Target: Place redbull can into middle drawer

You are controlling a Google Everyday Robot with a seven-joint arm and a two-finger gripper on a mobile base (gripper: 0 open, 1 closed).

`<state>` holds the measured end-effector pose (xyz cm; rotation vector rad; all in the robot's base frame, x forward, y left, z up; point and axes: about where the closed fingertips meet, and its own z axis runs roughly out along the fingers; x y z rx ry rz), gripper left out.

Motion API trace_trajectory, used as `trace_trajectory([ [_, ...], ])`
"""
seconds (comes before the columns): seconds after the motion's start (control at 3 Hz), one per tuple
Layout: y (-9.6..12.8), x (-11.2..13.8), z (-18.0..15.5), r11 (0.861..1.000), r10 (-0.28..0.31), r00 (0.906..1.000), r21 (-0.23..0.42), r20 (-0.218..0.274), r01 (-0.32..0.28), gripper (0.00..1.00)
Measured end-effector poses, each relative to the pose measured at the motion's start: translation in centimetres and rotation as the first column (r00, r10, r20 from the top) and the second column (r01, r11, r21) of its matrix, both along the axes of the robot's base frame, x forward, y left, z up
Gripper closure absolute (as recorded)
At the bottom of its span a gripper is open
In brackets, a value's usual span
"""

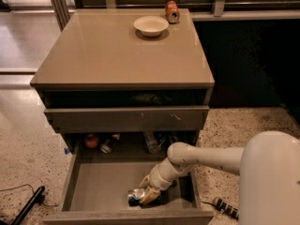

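The middle drawer (96,184) is pulled far out at the bottom of the cabinet, showing its flat grey-brown floor. My gripper (147,194) reaches down into it from the right, near the drawer's front centre. Its yellowish fingers (151,195) are opening around the redbull can (136,196). The blue-and-silver can lies on its side, low at the drawer floor; I cannot tell whether it touches the floor.
Above the open drawer is a closed drawer front with pale scratches (126,118). A white bowl (151,26) and an orange-red can (172,11) stand on the cabinet top. A red object (92,140) and bottles (151,142) lie at the drawer's back. A black cable (28,205) lies on the floor at left.
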<state>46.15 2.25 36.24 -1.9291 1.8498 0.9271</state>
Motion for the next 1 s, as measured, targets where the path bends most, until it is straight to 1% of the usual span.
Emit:
trace_trajectory([
  [1.0, 0.01, -0.01, 0.0, 1.0, 0.0, 1.0, 0.0, 0.0, 0.0, 0.12],
])
